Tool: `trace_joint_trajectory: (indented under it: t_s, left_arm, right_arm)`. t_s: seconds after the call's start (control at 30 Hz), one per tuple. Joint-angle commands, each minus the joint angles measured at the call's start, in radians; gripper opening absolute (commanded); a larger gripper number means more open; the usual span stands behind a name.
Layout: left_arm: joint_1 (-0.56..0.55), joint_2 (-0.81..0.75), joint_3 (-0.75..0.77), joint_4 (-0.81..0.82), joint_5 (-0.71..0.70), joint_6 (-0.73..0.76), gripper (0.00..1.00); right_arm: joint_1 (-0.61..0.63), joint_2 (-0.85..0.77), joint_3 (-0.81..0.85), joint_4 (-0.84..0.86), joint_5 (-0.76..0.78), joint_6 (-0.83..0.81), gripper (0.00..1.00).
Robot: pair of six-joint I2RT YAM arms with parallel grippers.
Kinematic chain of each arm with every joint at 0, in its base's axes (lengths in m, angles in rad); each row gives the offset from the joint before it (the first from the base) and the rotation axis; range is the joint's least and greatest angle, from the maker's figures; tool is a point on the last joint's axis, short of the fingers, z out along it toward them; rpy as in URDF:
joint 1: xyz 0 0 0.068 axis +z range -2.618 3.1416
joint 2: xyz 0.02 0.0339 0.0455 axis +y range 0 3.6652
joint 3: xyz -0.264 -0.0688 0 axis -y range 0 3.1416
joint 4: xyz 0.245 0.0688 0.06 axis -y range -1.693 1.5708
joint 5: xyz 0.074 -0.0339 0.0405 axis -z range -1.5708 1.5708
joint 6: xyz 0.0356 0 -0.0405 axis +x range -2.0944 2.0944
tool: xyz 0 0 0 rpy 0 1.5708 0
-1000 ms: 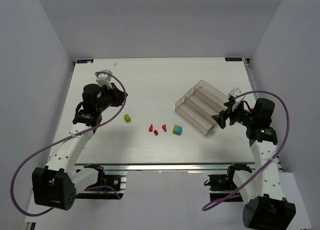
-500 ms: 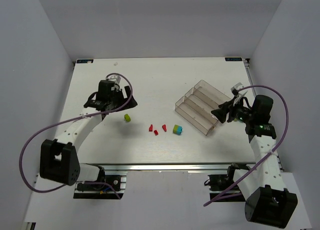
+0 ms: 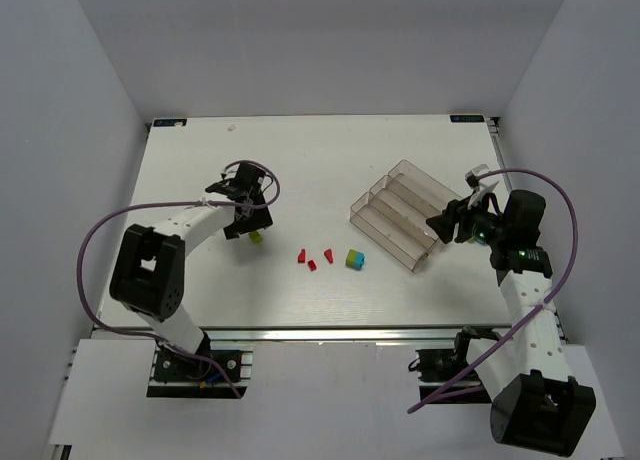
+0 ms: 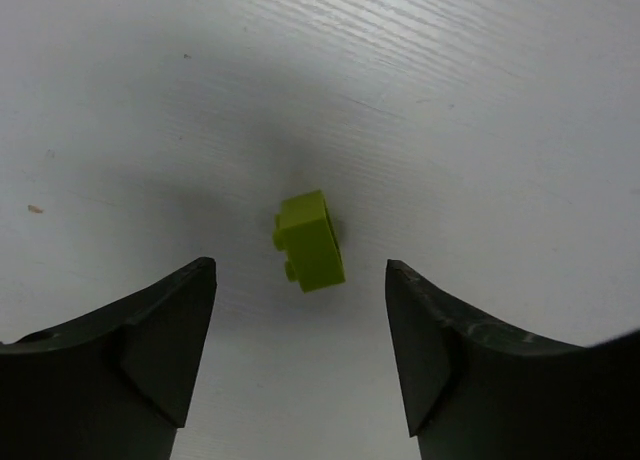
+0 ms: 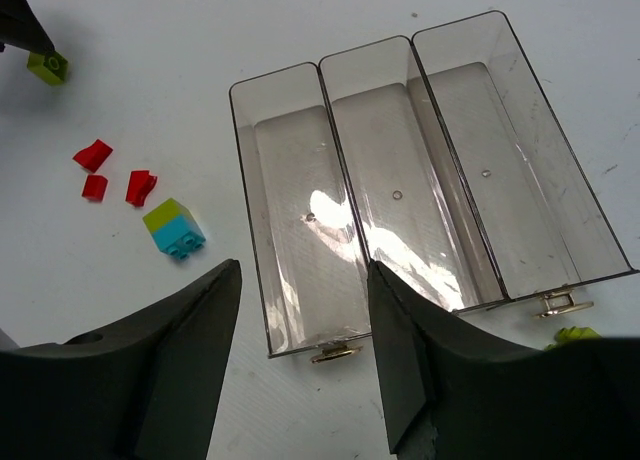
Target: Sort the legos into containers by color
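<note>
The bench (image 4: 470, 90) is white with a fine, streaky wood grain, and on it lies a glossy yellow-green brick (image 4: 310, 242), blocky with round studs on one side, tipped at an angle. The left hand (image 4: 298, 268) is spread, its dark matte fingers (image 4: 165, 330) flanking the brick without touching it; half a second ago this hand sat higher and slightly further back, so it has come over the brick, while the right arm has hardly shifted and no brick has moved. The right hand (image 5: 305, 270) is likewise spread, holding nothing, above one end of the clear tray (image 5: 340, 150), whose thin, scuffed walls glint with reflected light. Its wrist view shows three long compartments (the top view shows the same) and small metal fittings at the tray's end, which the overhead camera cannot resolve. Left of the tray, well apart from it, lie three small red bricks (image 5: 93, 187) and a yellow-green piece stacked on a cyan one (image 5: 173, 228). Both wrist views show studs.
</note>
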Motion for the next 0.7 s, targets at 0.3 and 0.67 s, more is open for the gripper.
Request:
trace_joint_trajectory:
  t_s: [0.3,0.67]
  left_arm:
    - [-0.006,0.14,0.031,0.057,-0.039,-0.105,0.69]
    - [-0.027,0.035,0.049,0.088,0.106,-0.015,0.0]
  right_arm:
    - [0.003,-0.02,0.042,0.005,0.045,0.003,0.6]
    - [0.006,-0.023,0.038,0.008,0.048,-0.006,0.57]
